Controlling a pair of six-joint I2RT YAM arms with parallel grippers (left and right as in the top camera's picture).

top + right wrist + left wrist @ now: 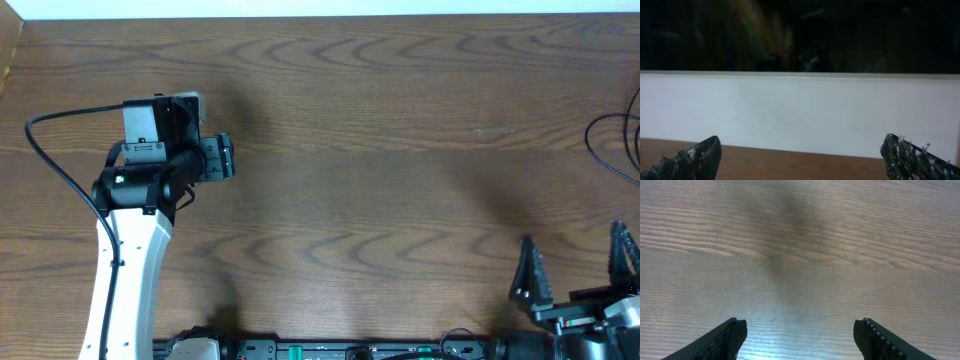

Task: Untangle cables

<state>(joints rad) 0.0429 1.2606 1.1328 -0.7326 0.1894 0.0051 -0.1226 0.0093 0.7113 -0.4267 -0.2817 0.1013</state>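
Black cables only overhead, right edge, left gripper, right gripper both spread.

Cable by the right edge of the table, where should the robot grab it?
Grip the cable on its rounded bend, the only part showing; the rest runs out of view. Come straight down from above, since it seems to lie flat on the table. The open right gripper is nearest.

Cables far R on table
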